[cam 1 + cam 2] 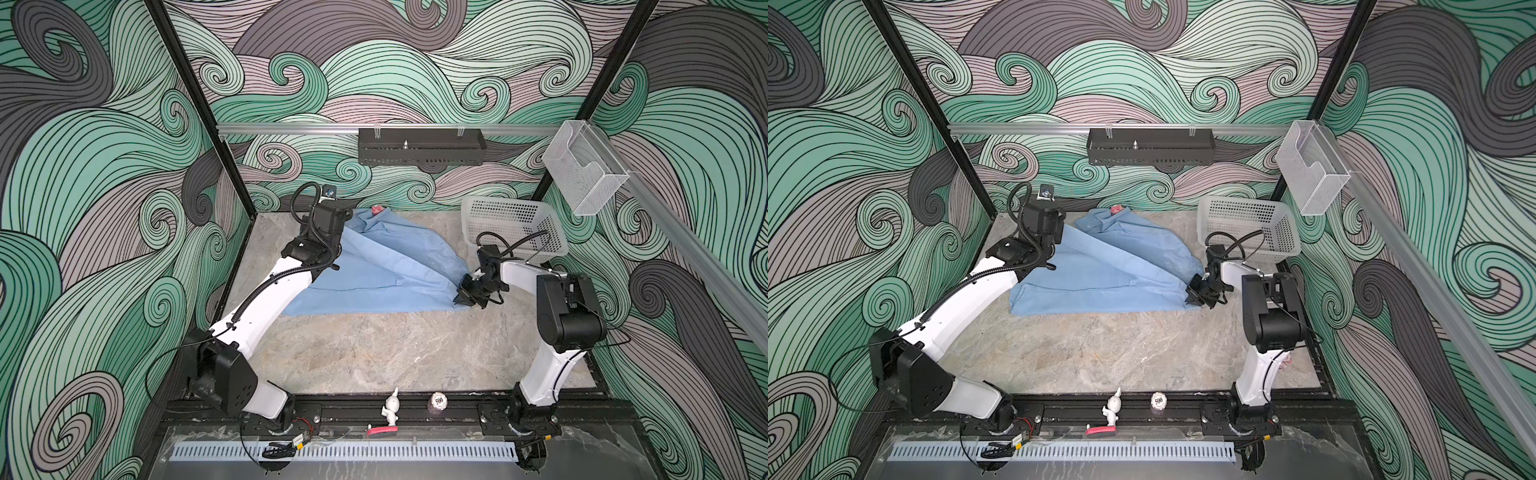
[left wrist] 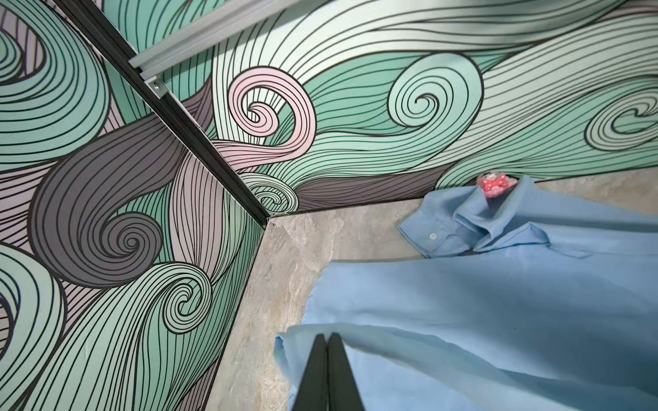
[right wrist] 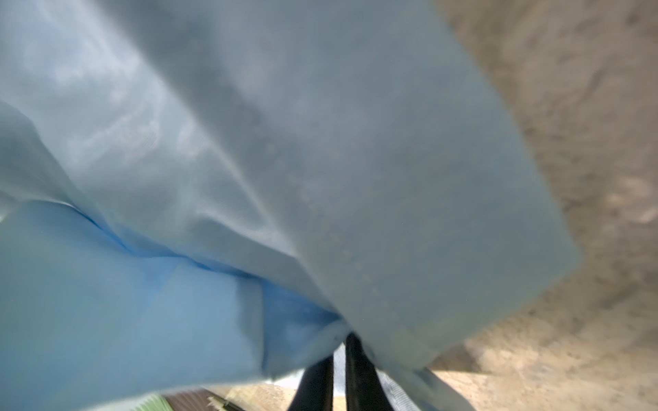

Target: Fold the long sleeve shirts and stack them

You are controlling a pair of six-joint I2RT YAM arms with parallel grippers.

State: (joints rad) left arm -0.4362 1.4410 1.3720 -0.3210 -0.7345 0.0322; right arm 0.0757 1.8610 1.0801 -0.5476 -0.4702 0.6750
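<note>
Setting: swirl-printed green, grey and pink walls around a grey marbled table (image 1: 374, 357).
Shirt: light blue thin woven button-up long sleeve shirt (image 1: 374, 286), spread on the far half of the table between the two arms, collar end toward the right arm, with one buttoned cuff (image 2: 432, 236) lying at the back left.
Neighbours: white perforated plastic basket (image 1: 498, 220) near the shirt's right side but apart from it; small pink spotted object (image 2: 495, 183) by the cuff.
Left jaws: pressed together at the shirt's left edge, with thin cloth apparently pinched and raised.
Right jaws: closed on a bunched corner; cloth drapes from the tips in the right wrist view.
Handling: likely very light, limp and half-sheer. It will sag, slide on the smooth stone and keep no crease unaided.
Where to hold: probably the stitched, doubled edges (hem corners, shoulder seams, cuffs), since a single layer may slip or let other layers trail.
</note>
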